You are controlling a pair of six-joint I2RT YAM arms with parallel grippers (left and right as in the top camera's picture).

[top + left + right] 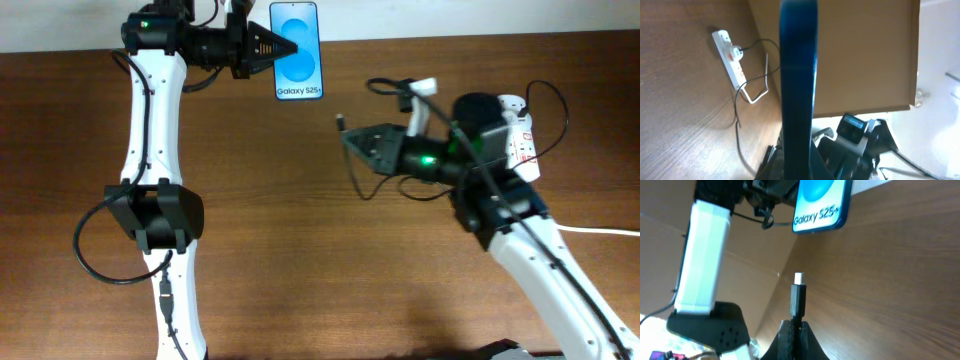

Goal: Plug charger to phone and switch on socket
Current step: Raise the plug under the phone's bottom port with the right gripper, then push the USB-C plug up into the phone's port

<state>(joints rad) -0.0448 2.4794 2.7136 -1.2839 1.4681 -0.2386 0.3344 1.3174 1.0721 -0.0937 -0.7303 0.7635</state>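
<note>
The phone (298, 50), blue screen with a white "Galaxy S25" band, is held at the table's far edge by my left gripper (283, 48), which is shut on its left side. In the left wrist view the phone (798, 75) shows edge-on between the jaws. My right gripper (352, 140) is shut on the charger's small plug tip (798, 295), which points at the phone's bottom edge (820, 215) with a gap between them. The thin black cable (352, 175) trails back to the socket (519, 140), a white power strip at the right.
The socket's thick white cord (600, 231) runs off the right edge. In the left wrist view the socket (730, 55) lies far off with a white plug in it. The left arm's base (155, 215) stands at the left of the brown wooden table (300, 270).
</note>
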